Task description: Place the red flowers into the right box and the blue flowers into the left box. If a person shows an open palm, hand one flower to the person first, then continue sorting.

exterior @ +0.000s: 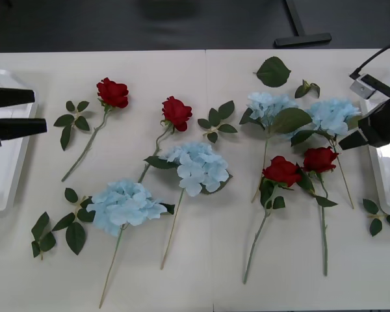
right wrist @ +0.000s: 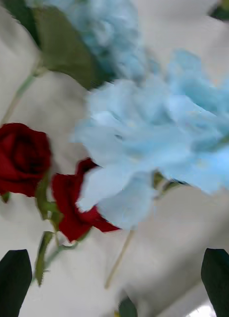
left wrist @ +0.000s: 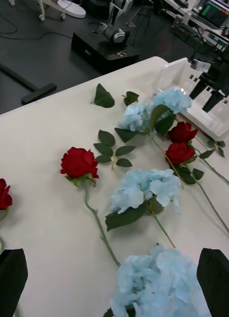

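Flowers: eight lie loose on the bench (exterior: 201, 286), four red and four blue; none is in a box.
Nearest blue flower: the blue flower (exterior: 331, 114) closest to the right edge of the bench lies just beside the right gripper; its head overlaps a second blue flower (exterior: 266, 106).
Red pair: two red flowers (exterior: 320, 158) and (exterior: 281, 170) lie just beside that blue flower, toward the near edge, their stems clear of its stem.
Boxes: the right box (exterior: 387, 175) sits at the right edge of the bench, the left box (exterior: 3, 195) at the left edge.
Risk 1: a pick at the blue head may catch a neighbouring leaf or stem, because the flowers lie close together; a red flower could be dragged along.
Risk 2: this blue flower belongs in the left box, at the far side of the bench from the right arm; dropping it in the near box would mis-sort it.
Risk 3: a grasp on soft petals may slip; the stem looks like the firmer hold.
Right gripper (exterior: 361, 133): at the right edge of the bench over the blue head, fingers spread wide, holding nothing.
Left gripper (exterior: 23, 112): above the left box, fingers apart, empty.
Open palm: none seen.
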Motion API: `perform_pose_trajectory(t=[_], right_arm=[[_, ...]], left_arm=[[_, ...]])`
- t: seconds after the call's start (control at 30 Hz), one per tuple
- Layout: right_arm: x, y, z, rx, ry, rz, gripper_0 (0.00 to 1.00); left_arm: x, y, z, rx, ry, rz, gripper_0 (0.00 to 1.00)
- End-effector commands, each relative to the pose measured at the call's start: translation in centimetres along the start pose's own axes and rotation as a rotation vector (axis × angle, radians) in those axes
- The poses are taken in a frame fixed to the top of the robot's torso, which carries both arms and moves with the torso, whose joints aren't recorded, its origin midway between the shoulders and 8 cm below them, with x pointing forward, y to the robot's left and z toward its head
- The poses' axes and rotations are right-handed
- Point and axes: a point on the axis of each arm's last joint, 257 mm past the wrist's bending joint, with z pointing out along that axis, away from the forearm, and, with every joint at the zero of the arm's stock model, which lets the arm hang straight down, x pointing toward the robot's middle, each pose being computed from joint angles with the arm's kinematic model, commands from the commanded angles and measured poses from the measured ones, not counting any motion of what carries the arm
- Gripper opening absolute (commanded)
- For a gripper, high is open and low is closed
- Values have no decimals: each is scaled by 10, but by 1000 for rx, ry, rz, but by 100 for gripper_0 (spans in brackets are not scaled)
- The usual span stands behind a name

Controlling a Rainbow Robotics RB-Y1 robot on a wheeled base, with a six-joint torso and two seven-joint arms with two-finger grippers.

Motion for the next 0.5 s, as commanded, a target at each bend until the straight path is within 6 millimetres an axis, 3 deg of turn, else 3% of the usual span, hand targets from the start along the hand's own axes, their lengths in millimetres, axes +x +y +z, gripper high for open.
perform_pose_trajectory(t=[0.03,0.33,0.5], right_arm=[[1,-40,-14,142,38,63,100],[25,-73,-1,271,118,63,100],[32,-74,19,300,143,36,100]], left_arm=[[-12,33,19,-21,22,-50,100],[5,109,51,-133,101,-79,100],[17,145,70,-204,150,-80,100]])
